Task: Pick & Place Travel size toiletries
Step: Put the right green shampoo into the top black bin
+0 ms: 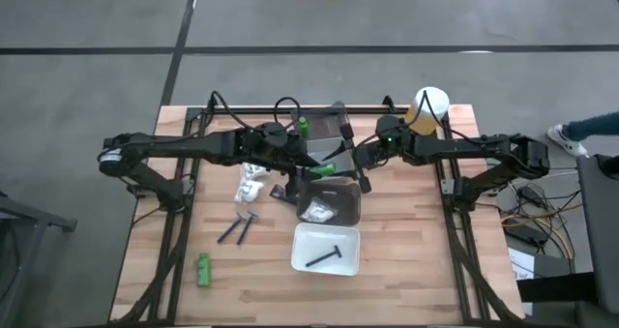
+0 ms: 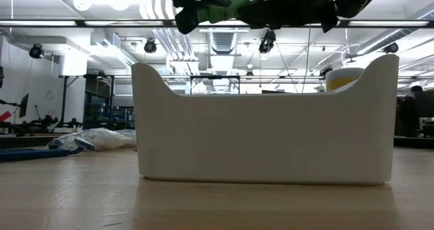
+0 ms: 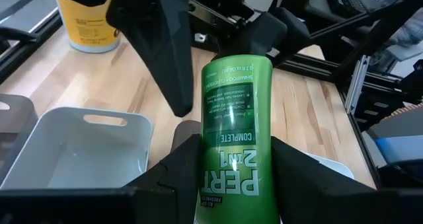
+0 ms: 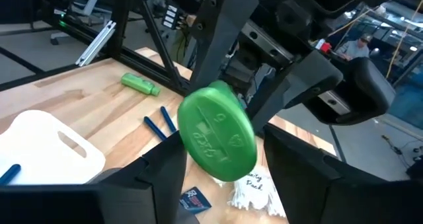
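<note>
The left gripper (image 3: pixel 231 178) is clamped on a green shampoo bottle (image 1: pixel 324 169), held in the air above the middle of the table (image 1: pixel 406 280), over the near edge of the grey tray (image 1: pixel 334 200). The bottle lies roughly level, its free end pointing at the right gripper (image 4: pixel 218 168). That gripper's fingers (image 4: pixel 142 178) stand apart on either side of the bottle's end without visibly pressing it. This looks like a hand-over between the arms, presumably so the right arm can take the bottle.

Other toiletries remain on the table: a second green bottle (image 1: pixel 203 269) near the front left, two dark sticks (image 1: pixel 237 228), white packets (image 1: pixel 252 183). One dark stick (image 1: pixel 324 257) lies in the white tray (image 1: pixel 302 243). A yellow container (image 1: pixel 426 112) stands at the far right.
</note>
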You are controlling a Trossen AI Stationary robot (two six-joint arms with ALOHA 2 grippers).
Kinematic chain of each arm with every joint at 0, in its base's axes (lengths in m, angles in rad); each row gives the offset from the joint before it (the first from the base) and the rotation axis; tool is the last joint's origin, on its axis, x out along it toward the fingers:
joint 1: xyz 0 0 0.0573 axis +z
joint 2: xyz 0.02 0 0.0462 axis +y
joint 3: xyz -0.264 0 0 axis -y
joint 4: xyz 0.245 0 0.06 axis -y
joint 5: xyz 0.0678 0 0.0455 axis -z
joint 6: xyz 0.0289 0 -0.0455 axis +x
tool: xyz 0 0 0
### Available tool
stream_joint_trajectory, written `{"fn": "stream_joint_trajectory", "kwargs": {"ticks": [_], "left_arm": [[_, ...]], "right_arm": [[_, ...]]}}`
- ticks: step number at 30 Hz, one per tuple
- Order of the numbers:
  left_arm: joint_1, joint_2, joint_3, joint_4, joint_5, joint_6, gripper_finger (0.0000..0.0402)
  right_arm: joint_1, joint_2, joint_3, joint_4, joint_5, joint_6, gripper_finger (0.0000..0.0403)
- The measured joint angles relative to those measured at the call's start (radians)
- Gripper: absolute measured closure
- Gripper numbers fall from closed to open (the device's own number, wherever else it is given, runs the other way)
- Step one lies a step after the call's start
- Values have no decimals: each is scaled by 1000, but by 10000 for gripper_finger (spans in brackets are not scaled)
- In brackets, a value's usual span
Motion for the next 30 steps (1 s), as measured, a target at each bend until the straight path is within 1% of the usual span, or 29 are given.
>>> {"fn": "stream_joint_trajectory", "kwargs": {"ticks": [4,9,13,17,21,26,30], "left_arm": [[0,0,0,0,0,-5,245],[0,0,-1,5,4,-8,245],[0,0,-1,9,5,-12,245],[0,0,-2,16,-2,-22,243],[0,0,-2,19,-16,0,223],[2,-20,9,22,-25,83,188],[2,-52,13,4,-37,151,177]], "right_arm": [[0,-8,0,-1,-3,0,235],[0,-10,0,-2,-9,-3,284],[0,-10,0,-8,-39,-18,313],[0,-11,0,-13,-43,-12,314],[-3,-18,1,-40,-42,15,309],[-34,-78,-2,-183,-53,15,314],[-76,-142,-1,-250,-51,42,310]]}}
